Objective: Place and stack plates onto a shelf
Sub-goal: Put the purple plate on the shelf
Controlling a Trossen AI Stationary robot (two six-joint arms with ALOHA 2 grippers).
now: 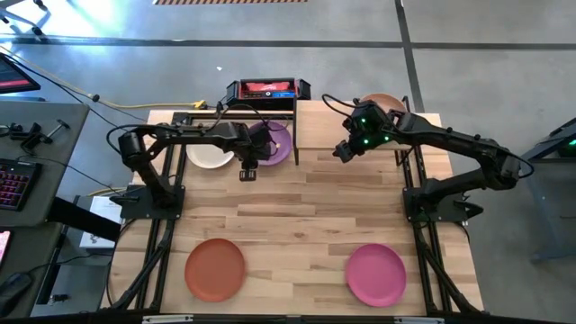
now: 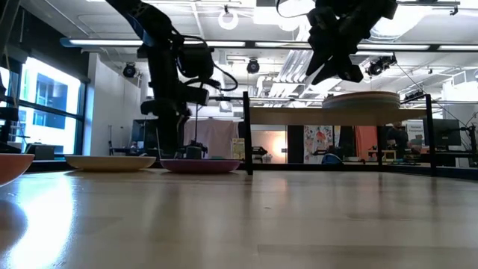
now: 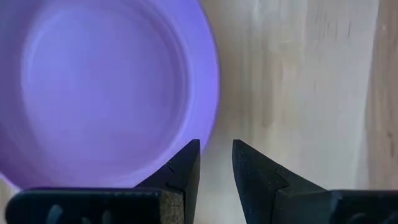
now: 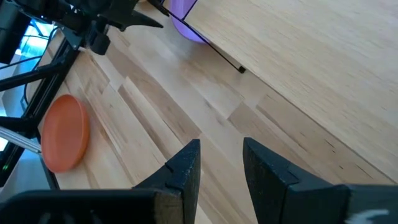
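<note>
The purple plate (image 1: pixel 277 144) lies flat on the table just left of the shelf (image 1: pixel 328 126), with the cream plate (image 1: pixel 209 155) flat on the table to its left. My left gripper (image 3: pixel 216 163) points down, open, over the purple plate's (image 3: pixel 106 87) near rim, and nothing is between its fingers. A tan plate (image 2: pixel 361 100) rests on the shelf (image 2: pixel 299 116) at its far right. My right gripper (image 4: pixel 221 163) hangs open and empty above the shelf board (image 4: pixel 311 62). The rust orange plate (image 1: pixel 216 268) and the magenta plate (image 1: pixel 376 274) lie near the front edge.
A red-and-black box (image 1: pixel 265 88) stands beyond the table's far edge. The shelf's black leg (image 2: pixel 246 134) stands right beside the purple plate (image 2: pixel 200 164). Bare wood lies between the back plates and the two front ones.
</note>
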